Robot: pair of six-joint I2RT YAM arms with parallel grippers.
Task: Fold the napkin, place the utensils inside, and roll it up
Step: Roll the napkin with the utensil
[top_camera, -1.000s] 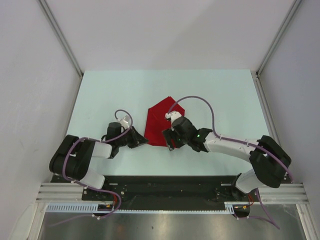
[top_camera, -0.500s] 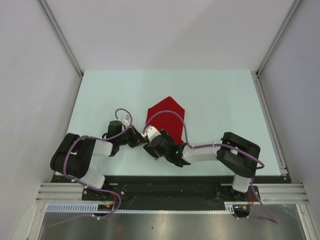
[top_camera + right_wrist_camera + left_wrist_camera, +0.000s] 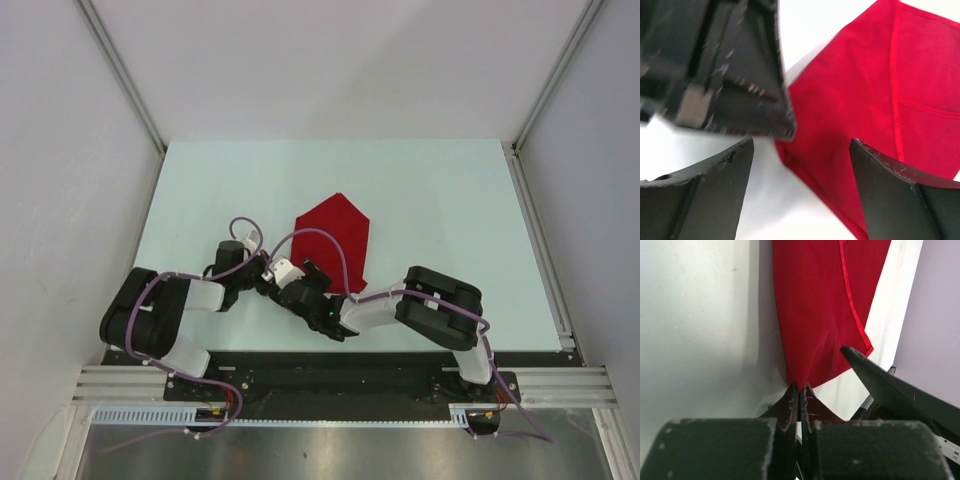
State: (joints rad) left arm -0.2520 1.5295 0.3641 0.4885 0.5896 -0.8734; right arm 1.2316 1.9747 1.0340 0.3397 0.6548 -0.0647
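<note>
Though plain, bright red napkin (image 3: 338,233)

One napkin (image 3: 335,232) is lying on one table (image 3: 450,200). Two arms are showing, left arm (image 3: 160,315) and right arm (image 3: 440,305), carrying two grippers: left gripper (image 3: 799,390), right gripper (image 3: 801,142).

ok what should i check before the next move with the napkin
1. Left end effector shut on the napkin corner: ok.
2. Right end effector open beside that corner: ok.
3. Room between the two end effectors: not ok, they crowd each other.
4. Napkin lying flat on the table beyond the pinched corner: ok.
5. Fold finished: cannot tell.
6. Spoon in sight: not ok, no view shows it.
</note>
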